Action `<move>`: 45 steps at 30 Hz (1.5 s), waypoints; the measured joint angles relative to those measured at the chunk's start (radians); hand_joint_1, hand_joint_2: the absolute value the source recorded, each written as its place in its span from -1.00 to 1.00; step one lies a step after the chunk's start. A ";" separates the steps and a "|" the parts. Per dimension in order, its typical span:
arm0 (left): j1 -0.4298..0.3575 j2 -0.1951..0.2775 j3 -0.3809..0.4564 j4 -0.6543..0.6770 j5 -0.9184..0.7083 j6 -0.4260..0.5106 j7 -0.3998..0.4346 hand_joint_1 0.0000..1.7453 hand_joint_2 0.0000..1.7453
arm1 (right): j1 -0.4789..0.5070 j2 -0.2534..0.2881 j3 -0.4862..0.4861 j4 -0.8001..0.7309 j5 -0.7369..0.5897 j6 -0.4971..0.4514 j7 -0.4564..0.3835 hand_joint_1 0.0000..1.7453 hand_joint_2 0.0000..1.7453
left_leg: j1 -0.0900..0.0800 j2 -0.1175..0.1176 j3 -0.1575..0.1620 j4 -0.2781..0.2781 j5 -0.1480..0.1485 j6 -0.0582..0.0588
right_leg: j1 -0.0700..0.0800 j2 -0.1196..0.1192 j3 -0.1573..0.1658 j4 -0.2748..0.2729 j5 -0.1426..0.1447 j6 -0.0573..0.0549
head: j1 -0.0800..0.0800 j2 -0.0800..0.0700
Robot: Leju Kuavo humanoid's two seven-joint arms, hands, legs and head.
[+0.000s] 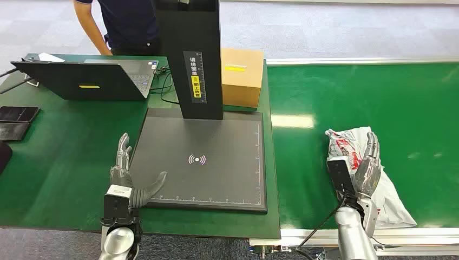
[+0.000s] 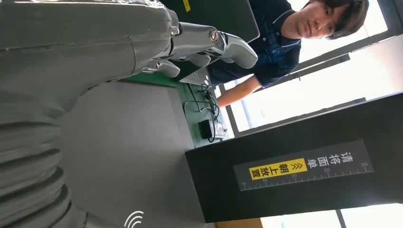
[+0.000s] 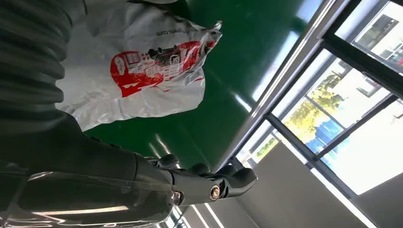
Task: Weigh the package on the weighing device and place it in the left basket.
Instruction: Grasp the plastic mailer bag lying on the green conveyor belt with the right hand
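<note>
So the package (image 1: 373, 184), a white plastic mailer bag with red print, is lying flat on the green belt (image 1: 389, 103) on the right side of the scene, well to the right of the scale (image 1: 216, 179). The right hand (image 1: 367, 168) is right over it, palm roughly side-on, fingers (image 1: 371, 145) stretched out straight and apart with nothing in them. From the head view it looks like the hand is hovering over or just touching the left half of the bag; can't tell for sure if there's contact. In the right wrist view the bag (image 3: 142, 76) sits just beside the palm, on the side away from the dark fingers (image 3: 228, 178), which point out past it toward the far rail.

The bag's long axis runs diagonally, from far-left to near-right, so the hand is lined up over its left half, reaching toward the middle.

The left hand (image 1: 127, 181) is parked at the near-left edge of the scale, fingers spread loosely, thumb resting over the plate's edge, holding nothing. It's well apart from the bag, so the right hand is clearly the one to grab it.

My guess is the pickup hasn't happened yet: those fingers need to close on the plastic, then carry it left onto the plate. A person (image 1: 124, 21) stands at the far side by a laptop (image 1: 92, 78).
</note>
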 joint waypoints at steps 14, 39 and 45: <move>0.020 -0.008 0.002 -0.031 -0.011 -0.006 0.015 -1.00 1.00 | -0.003 0.000 -0.118 0.069 0.024 0.009 0.029 -1.00 1.00 | 0.000 0.000 0.000 0.000 0.000 0.000 | 0.000 0.000 0.000 0.000 0.000 0.000 | 0.000 0.000; 0.023 -0.011 0.003 -0.046 -0.023 -0.014 0.028 -1.00 1.00 | -0.012 -0.008 -0.229 0.167 0.105 0.025 0.130 -1.00 1.00 | 0.000 0.000 0.000 0.000 0.000 0.000 | 0.000 0.000 0.000 0.000 0.000 0.000 | 0.000 0.000; 0.022 -0.015 0.003 -0.048 -0.029 -0.024 0.038 -1.00 1.00 | -0.040 -0.039 -0.248 0.299 0.270 0.132 0.307 -1.00 1.00 | 0.000 0.000 0.003 0.001 0.000 0.000 | 0.000 0.000 0.003 -0.001 0.000 0.000 | 0.000 0.000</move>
